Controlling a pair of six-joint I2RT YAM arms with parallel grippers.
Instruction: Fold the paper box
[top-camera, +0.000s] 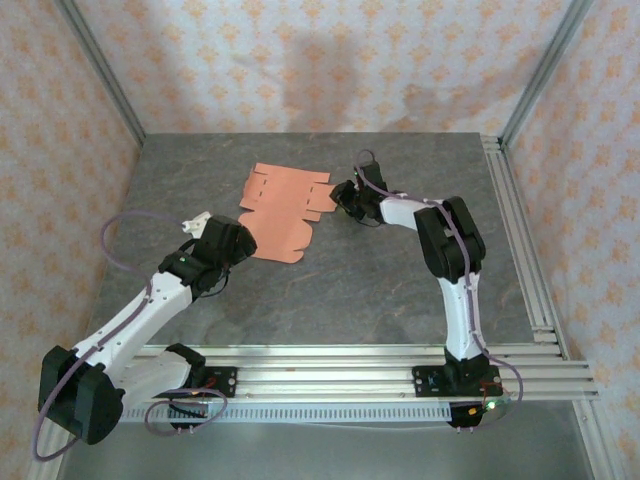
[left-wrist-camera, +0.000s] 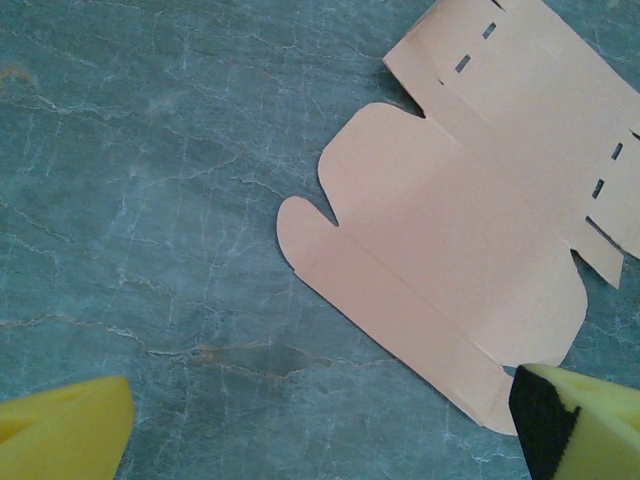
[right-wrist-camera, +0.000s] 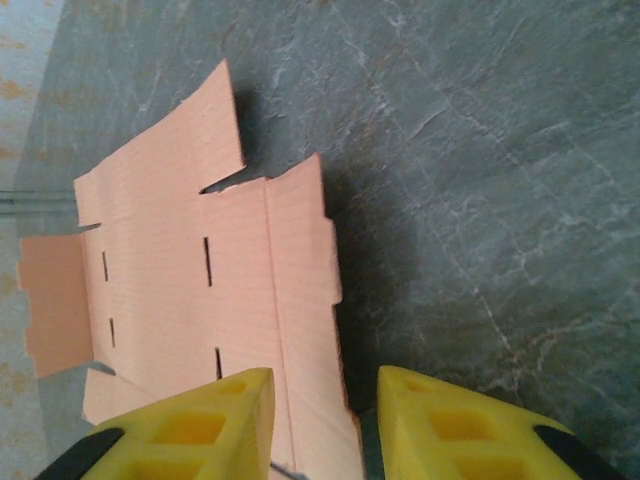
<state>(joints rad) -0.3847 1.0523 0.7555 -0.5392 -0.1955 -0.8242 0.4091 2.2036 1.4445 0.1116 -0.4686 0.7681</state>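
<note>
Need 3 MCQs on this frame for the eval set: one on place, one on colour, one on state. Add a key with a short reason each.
1. The paper box lies:
A. on the far half of the table
B. on the near rails
C. against the back wall

2. The fingers of the right gripper are:
A. blue
B. white
C. yellow

3. The paper box is:
A. a closed box
B. an unfolded die-cut sheet
C. crumpled into a ball

Key:
1 A, the top view shows it on the grey surface, toward the back.
2 C, the right wrist view shows yellow fingers.
3 B, its flaps and slots lie spread out.
</note>
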